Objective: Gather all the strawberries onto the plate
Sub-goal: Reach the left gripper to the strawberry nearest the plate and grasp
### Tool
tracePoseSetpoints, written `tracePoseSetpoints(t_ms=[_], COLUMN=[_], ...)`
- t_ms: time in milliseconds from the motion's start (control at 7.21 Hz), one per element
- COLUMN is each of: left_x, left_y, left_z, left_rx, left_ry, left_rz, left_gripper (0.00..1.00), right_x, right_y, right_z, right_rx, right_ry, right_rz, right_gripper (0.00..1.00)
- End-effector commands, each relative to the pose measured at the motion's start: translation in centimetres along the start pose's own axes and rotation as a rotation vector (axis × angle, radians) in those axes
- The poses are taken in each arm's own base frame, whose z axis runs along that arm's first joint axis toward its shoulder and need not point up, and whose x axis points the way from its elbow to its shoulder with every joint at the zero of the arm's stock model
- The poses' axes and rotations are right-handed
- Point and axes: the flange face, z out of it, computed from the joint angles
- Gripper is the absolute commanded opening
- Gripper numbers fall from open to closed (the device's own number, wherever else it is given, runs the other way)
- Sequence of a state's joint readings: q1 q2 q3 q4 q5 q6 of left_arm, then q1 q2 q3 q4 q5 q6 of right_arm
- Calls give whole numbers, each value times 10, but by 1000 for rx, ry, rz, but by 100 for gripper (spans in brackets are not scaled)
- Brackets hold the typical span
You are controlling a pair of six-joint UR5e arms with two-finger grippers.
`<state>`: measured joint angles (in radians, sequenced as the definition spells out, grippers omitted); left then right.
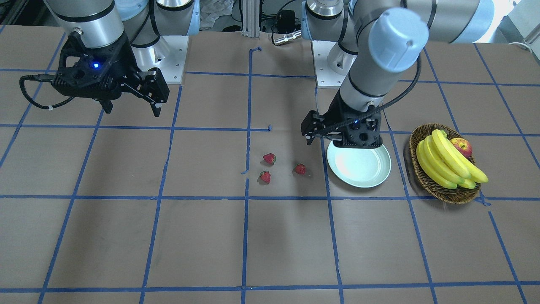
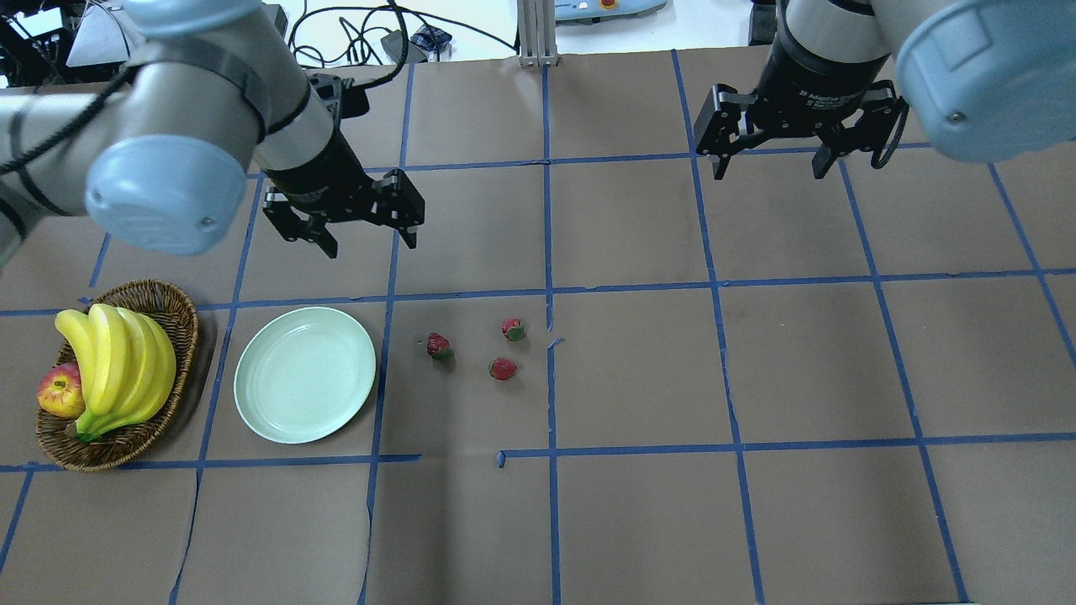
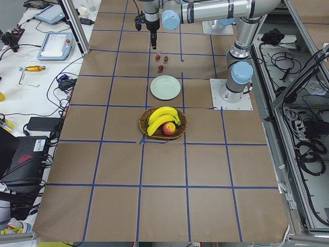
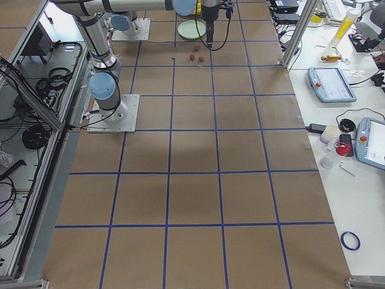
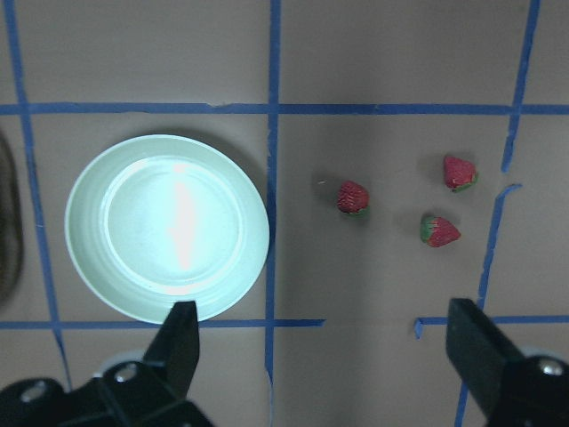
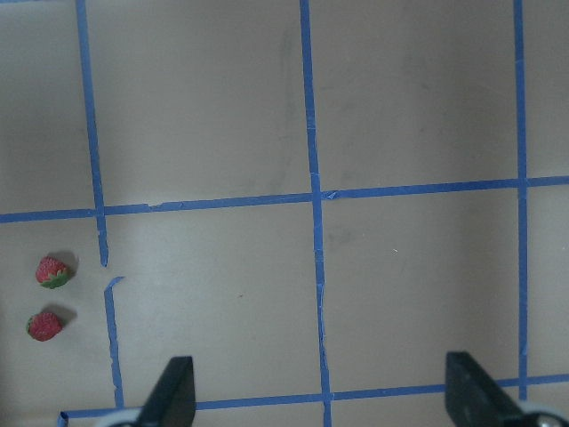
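Note:
Three strawberries lie on the brown table: one (image 2: 438, 345) nearest the plate, one (image 2: 514, 328) farther back, one (image 2: 503, 368) nearer the front. They also show in the left wrist view (image 5: 353, 197), (image 5: 459, 172), (image 5: 440, 230). The pale green plate (image 2: 304, 374) is empty, left of the berries. My left gripper (image 2: 371, 244) is open and empty, hovering behind the plate and the berries. My right gripper (image 2: 769, 172) is open and empty, high over the far right of the table, well away from the berries.
A brown wicker basket (image 2: 172, 298) with a bunch of bananas (image 2: 118, 361) and a red-yellow apple (image 2: 59, 391) stands left of the plate. Blue tape lines mark a grid on the table. The arm bases stand at the table's robot side.

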<state>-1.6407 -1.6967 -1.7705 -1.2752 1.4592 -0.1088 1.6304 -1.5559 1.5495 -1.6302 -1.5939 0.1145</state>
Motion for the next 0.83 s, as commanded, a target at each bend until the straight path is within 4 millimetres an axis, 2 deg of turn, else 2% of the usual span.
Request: tracePoseSetpoints(t_ms=[0,139,278,416,555,694], left_x=[-6,-2,3,6,8,13], left_y=[7,10,11,8,6,8], left_z=[102,131,152,167,178,181], left_rx=[-32,-70,-90,-70,-71,-72], left_ry=[-68,-85,-82,-75,-78,-86], left_rz=[-6,7,11,2,-1,10], left_gripper=[98,96,88,88,82,70], right_x=[0,0,0,0,0,0], right_y=[0,0,-1,-1,-1,-1], right_z=[0,-1,-1,-2,-1,-1], right_rx=[0,3,5,5,2,3], right_ry=[-2,-2,-2,-2,-2,-2], right_rz=[0,0,0,0,0,0], right_gripper=[100,100,100,100,100,100])
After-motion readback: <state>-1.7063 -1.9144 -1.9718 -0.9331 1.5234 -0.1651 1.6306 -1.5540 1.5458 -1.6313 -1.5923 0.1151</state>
